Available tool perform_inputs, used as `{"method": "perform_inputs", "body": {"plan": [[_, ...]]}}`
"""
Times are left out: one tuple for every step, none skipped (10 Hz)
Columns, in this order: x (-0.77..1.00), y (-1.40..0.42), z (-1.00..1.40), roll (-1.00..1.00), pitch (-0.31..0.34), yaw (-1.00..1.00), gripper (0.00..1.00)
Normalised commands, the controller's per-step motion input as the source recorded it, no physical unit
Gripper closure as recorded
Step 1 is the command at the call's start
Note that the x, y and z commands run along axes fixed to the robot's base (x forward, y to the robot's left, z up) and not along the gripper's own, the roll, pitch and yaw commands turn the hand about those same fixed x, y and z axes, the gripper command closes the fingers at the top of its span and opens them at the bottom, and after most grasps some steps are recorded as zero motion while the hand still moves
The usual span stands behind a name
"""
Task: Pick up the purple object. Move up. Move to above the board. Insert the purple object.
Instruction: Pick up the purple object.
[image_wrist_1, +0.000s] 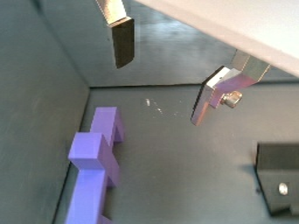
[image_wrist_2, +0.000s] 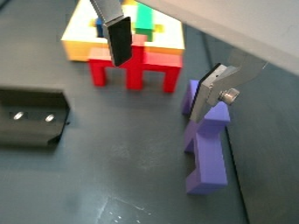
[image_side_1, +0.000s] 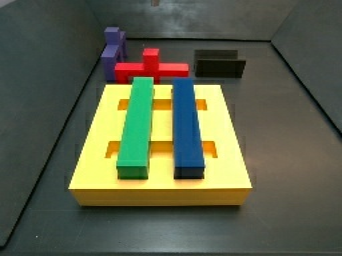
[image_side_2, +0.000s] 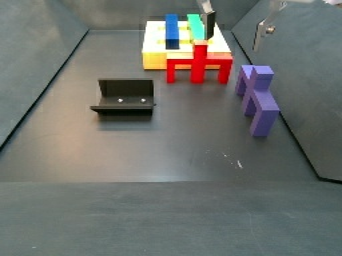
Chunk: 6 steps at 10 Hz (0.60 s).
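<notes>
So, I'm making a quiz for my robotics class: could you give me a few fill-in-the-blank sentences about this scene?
1. The gripper hangs open above the floor, its fingers holding ____.
2. The purple object lies on the floor, close to the side ____.
3. On the board, a green bar lies beside a ____ bar.
4. The red block stands near the board and the ____.

Missing words: nothing; wall; blue; fixture

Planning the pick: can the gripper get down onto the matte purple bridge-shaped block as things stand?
Probably yes. The gripper hangs open and empty above the floor, nothing lies on the matte purple bridge-shaped block, and the red cross-shaped block stands apart; the side wall close by may crowd one finger.
</notes>
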Motion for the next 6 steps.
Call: {"method": "perform_inputs", "body": {"plan": [[-0.15,-0.05,-0.41,-0.08,-0.121,-0.87,0.0],[-0.15,-0.01,-0.34,-0.05,-0.101,-0.9,0.0],[-0.15,0.0,-0.32,-0.04,-0.099,-0.91,0.0],[-0.16,0.0,-0.2,0.0,-0.069,-0.97,0.0],[-0.15,0.0,-0.13,0.0,-0.051,-0.99,0.0],[-0.21,0.0,-0.08,0.0,-0.036,-0.88,0.0]]}}
